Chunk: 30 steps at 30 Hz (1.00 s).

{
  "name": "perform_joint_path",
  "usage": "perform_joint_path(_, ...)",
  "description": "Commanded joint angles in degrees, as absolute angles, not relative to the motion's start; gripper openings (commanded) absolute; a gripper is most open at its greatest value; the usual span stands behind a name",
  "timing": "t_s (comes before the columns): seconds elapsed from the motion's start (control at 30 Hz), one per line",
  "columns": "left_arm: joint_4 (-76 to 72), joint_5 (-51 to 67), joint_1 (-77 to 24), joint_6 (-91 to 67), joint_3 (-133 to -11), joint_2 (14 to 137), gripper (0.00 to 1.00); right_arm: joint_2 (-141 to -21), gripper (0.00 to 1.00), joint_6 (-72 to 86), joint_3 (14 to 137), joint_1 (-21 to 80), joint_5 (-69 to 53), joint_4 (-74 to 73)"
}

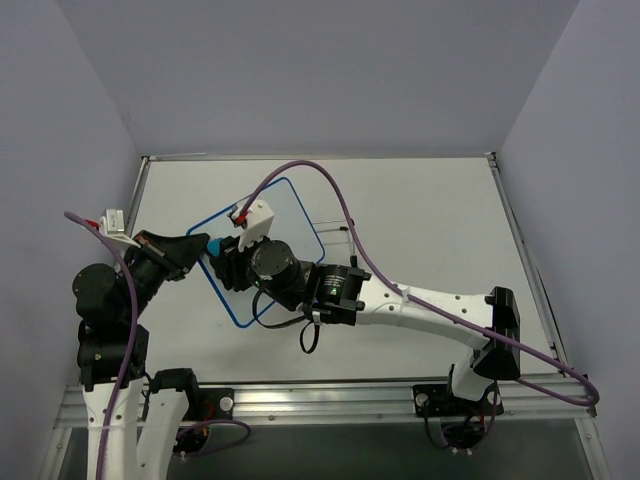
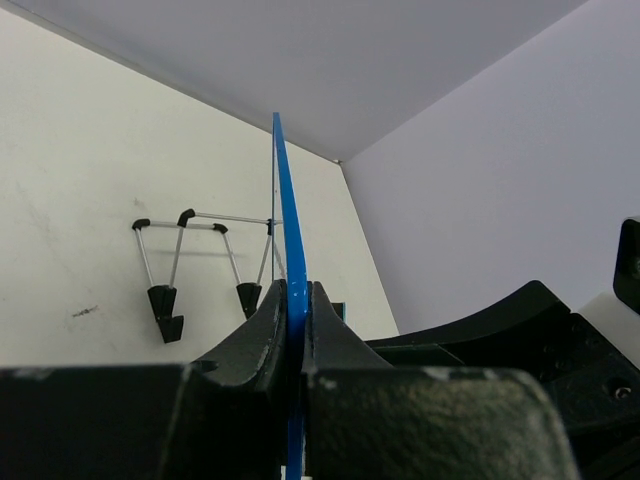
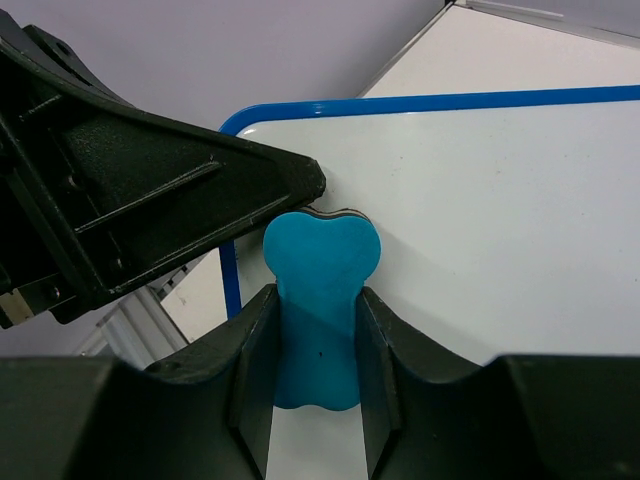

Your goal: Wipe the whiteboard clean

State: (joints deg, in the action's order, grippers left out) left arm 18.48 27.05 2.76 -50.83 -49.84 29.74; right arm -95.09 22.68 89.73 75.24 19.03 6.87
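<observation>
The whiteboard [image 1: 292, 215] is a white board with a thin blue frame, held tilted above the table left of centre; its visible surface [image 3: 500, 200] is clean. My left gripper [image 1: 200, 246] is shut on its left edge, seen edge-on as a blue strip [image 2: 290, 260] between the fingers. My right gripper [image 1: 222, 258] is shut on a blue eraser [image 3: 318, 300], pressed on the board near the corner by the left gripper's fingers [image 3: 180, 190]. The right arm covers the board's lower part in the top view.
A thin black wire stand [image 1: 338, 228] lies on the table right of the board; it also shows in the left wrist view [image 2: 190, 265]. Grey walls enclose the white table [image 1: 440, 230] on three sides.
</observation>
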Motion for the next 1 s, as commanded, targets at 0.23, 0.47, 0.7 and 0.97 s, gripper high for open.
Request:
perform_joint_path(0.23,-6.32,39.81,0.70,-62.49,-53.88,27.07,0.02,-98.26,0.00,23.29,87.10,70.93,13.54,-2.64)
perform_joint_path(0.47,-9.05,40.52,0.62,-63.63,-52.64,27.07,0.02,-101.16,0.00,23.82,93.33,68.56,17.22,-7.20)
perform_joint_path(0.7,-8.70,41.57,0.62,-62.32,-53.61,27.25,0.02,-102.22,0.00,24.34,94.75,64.69,20.74,-9.67)
perform_joint_path(0.97,-8.26,41.22,0.62,-61.70,-53.35,26.72,0.02,-99.94,0.00,24.17,90.03,59.86,19.25,-8.80)
